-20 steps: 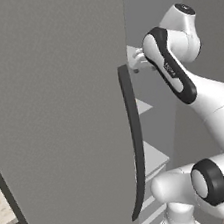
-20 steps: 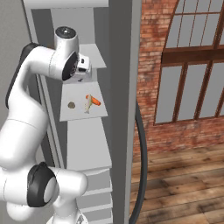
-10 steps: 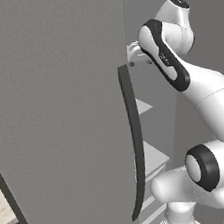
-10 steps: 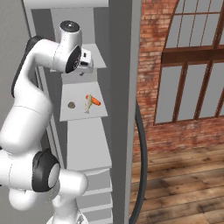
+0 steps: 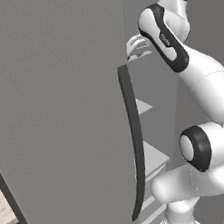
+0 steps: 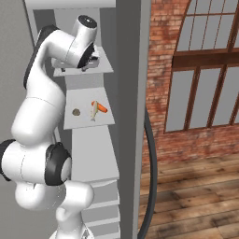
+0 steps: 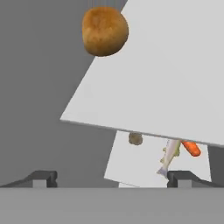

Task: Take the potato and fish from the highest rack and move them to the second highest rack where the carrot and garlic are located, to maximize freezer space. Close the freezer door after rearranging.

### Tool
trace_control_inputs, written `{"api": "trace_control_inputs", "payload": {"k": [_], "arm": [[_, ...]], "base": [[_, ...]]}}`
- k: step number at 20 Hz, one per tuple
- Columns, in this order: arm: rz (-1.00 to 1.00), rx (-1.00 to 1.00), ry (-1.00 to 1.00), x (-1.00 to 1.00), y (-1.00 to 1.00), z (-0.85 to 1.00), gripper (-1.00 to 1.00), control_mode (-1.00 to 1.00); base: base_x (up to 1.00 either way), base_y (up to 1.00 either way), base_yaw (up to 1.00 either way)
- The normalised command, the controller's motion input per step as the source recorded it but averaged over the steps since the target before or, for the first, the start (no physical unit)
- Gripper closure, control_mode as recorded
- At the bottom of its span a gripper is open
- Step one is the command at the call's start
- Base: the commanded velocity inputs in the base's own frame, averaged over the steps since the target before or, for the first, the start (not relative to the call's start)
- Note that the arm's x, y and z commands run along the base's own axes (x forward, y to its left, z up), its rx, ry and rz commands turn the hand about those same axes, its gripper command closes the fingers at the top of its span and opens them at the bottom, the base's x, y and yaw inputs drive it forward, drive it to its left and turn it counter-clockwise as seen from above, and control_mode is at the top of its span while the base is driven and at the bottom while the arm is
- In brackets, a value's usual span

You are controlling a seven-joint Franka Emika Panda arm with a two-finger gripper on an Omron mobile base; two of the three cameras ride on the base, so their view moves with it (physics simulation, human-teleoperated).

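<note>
The potato (image 7: 105, 30), a golden-brown lump, sits on the highest rack (image 7: 166, 78), ahead of my open gripper (image 7: 111, 179) and apart from it; nothing is between the fingertips (image 7: 43, 177). Below, the second highest rack (image 7: 131, 170) carries the garlic (image 7: 135, 139), the fish (image 7: 170, 157) and the orange carrot (image 7: 191, 148). From the right base, my gripper (image 6: 90, 63) hovers at the highest rack (image 6: 105, 69), hiding the potato. Fish (image 6: 94, 111), carrot (image 6: 101, 108) and garlic (image 6: 76, 112) lie on the second highest rack (image 6: 86, 123). The freezer door (image 6: 128, 93) stands open, nearly edge-on.
A twin grey door (image 5: 59, 116) with a long dark handle (image 5: 133, 141) fills the left side, close to my arm. Lower shelves (image 6: 93, 163) sit under the two racks. A brick wall with windows (image 6: 196, 70) and a wooden floor lie to the right.
My arm has risen and the hand has moved up to the highest rack. The jaws stay open. The food on the second rack has not moved.
</note>
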Motion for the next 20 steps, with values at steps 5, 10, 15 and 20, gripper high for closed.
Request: {"api": "trace_control_inputs", "payload": {"k": [5, 10, 15, 20], "arm": [[0.56, -0.12, -0.20, 0.08, 0.18, 0.29, -1.00, -1.00], [0.69, -0.04, -0.40, 0.09, 0.00, 0.01, -1.00, -1.00], [0.49, -0.06, -0.60, 0.09, 0.00, 0.00, -1.00, -1.00], [0.29, -0.06, -0.45, 0.27, 0.06, -0.03, -1.00, -1.00]], "base": [[0.00, 0.00, 0.00], [0.00, 0.00, 0.00], [0.00, 0.00, 0.00], [0.00, 0.00, 0.00]]}}
